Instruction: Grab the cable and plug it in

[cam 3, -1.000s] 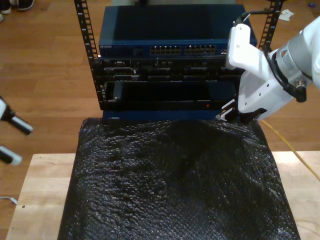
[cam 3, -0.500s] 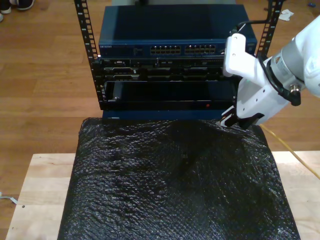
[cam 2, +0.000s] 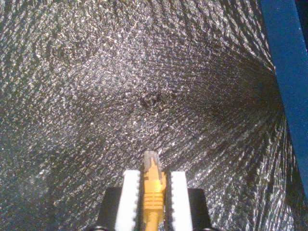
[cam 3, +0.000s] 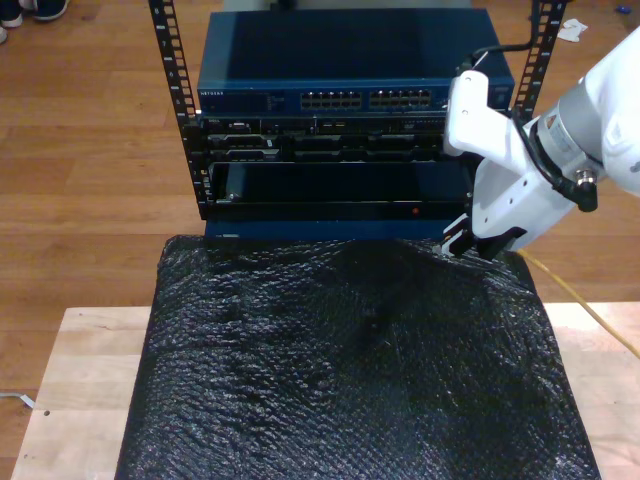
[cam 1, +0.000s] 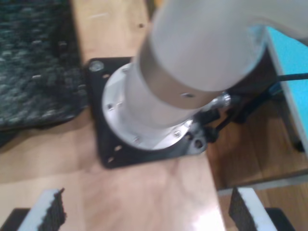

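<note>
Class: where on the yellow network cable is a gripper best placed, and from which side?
On the ribbed boot just behind the clear plug, pads closing on its two flat sides from behind, as my second gripper shows: the cable lies along the jaws and the plug tip pokes out free.

Even indoor light; black mat (cam 3: 350, 370) glints, first wrist view blurred.

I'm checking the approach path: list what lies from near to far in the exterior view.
Wooden table → black bubble-wrap mat → my second end effector, shut on the cable → rack's dark open bay → blue network switch → wood floor.
</note>
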